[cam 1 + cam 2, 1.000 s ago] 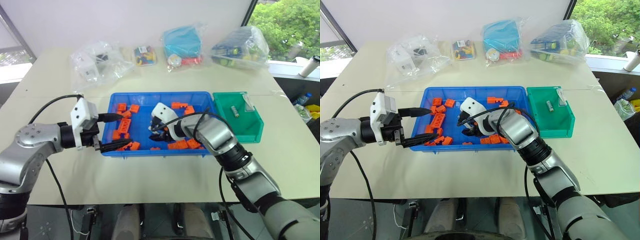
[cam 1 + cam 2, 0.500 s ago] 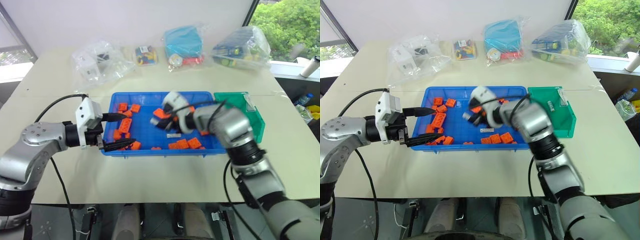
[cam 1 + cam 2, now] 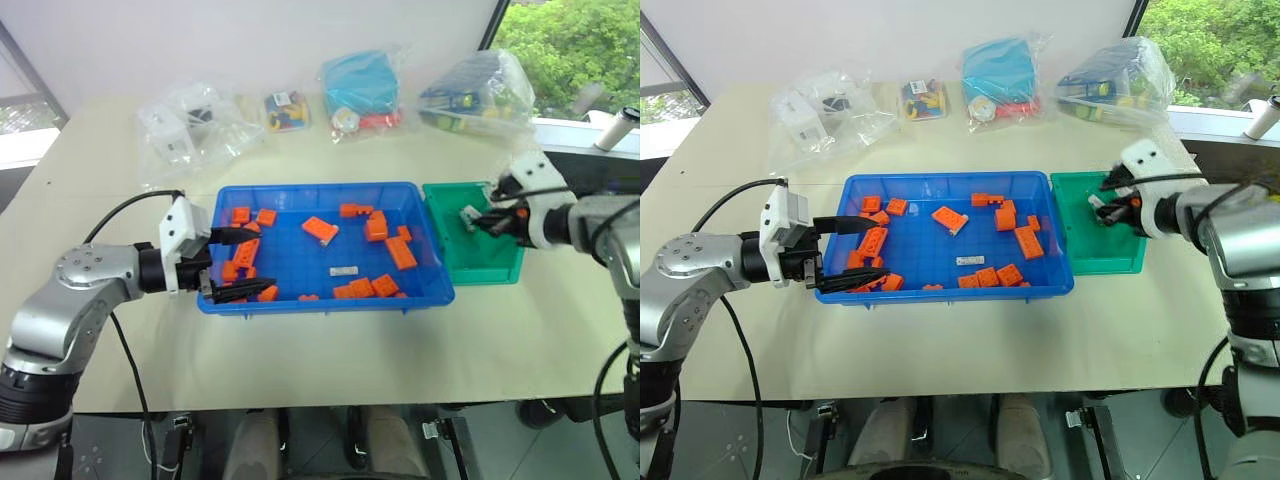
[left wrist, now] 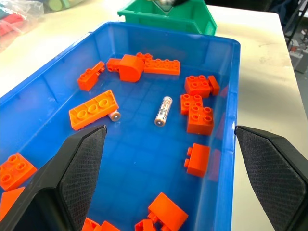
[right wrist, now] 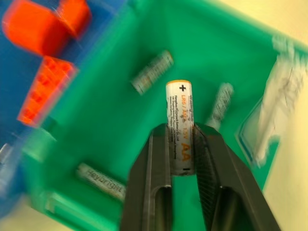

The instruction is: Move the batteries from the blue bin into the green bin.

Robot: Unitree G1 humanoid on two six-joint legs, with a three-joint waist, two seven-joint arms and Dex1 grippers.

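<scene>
Now AA battery (image 5: 180,126) is clamped between right gripper (image 5: 182,144) fingers, at centre frame over green bin (image 5: 120,120), presumably for release among three batteries lying there. Left gripper (image 4: 168,159) is held wide open, at lower frame over blue bin (image 4: 226,96), idle at the bin's left end.

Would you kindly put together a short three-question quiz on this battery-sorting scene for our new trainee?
1. True or false: the right pincer grips a battery above the green bin.
2. In the left wrist view, what silvery item lies in the middle of the blue bin?
3. The left pincer is: A) open B) shut on an orange block.

Key: 1 true; 2 a loose battery; 3 A.
</scene>
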